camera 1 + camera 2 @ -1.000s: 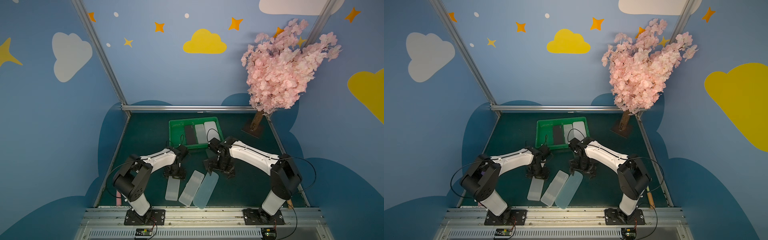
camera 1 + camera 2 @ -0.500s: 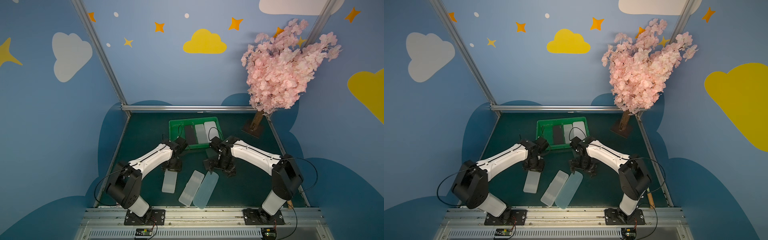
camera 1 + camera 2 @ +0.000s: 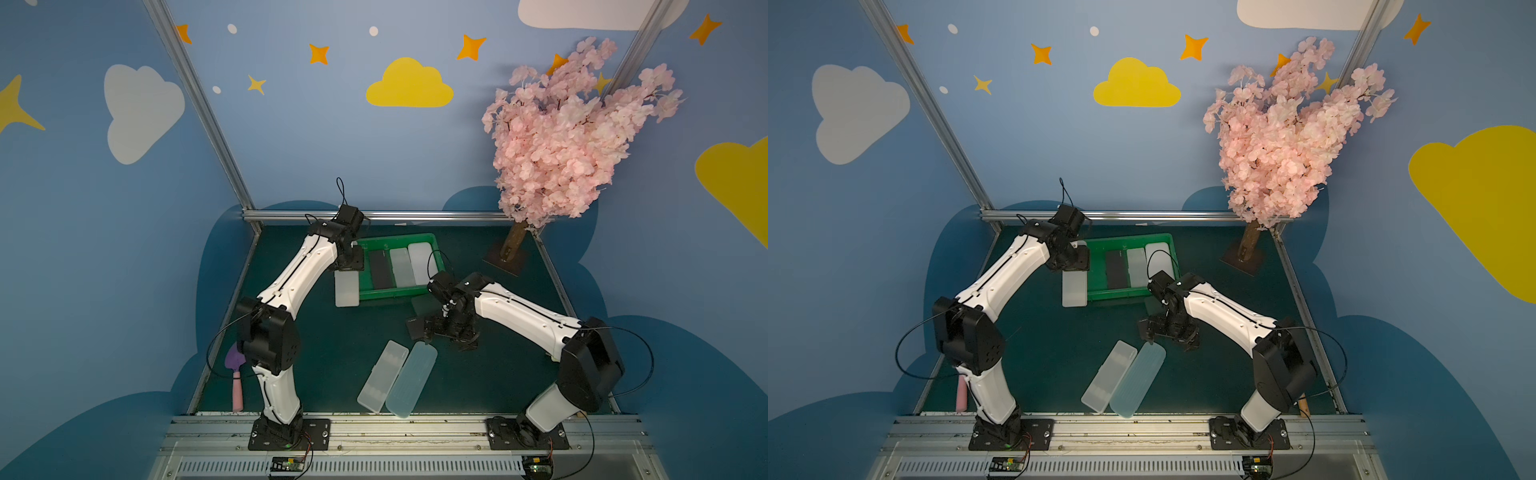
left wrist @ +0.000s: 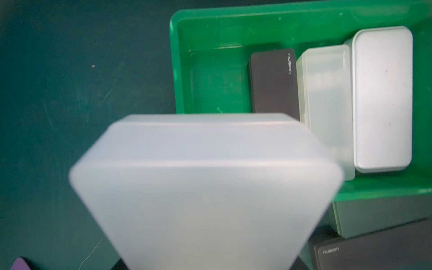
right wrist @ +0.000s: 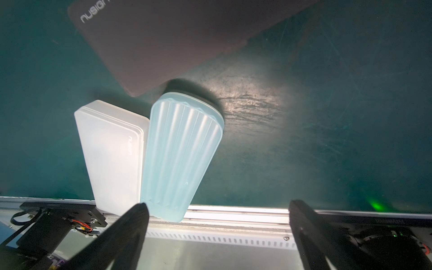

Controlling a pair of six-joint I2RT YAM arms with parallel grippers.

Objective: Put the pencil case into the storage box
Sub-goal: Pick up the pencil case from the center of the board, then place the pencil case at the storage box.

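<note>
Frosted white pencil case (image 3: 347, 289) is up in the air, hanging lengthwise just at the left rim of the storage box (image 3: 390, 294), not yet inside. The bright green box sits flat toward the back. Black case (image 3: 381, 270), clear case (image 3: 401, 268) and white case (image 3: 420, 262) lie side by side inside.

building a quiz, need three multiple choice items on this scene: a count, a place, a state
1. Cases in the storage box: A one; B two; C three.
2. The pale blue ribbed pencil case lies: A in the storage box; B on the table; C in a gripper.
3. The left gripper: A holds a frosted white pencil case; B open, empty; C holds a toy shovel.
C, black case, translucent case, white case side by side; B, it rests flat there; A, case hangs from it.
</note>
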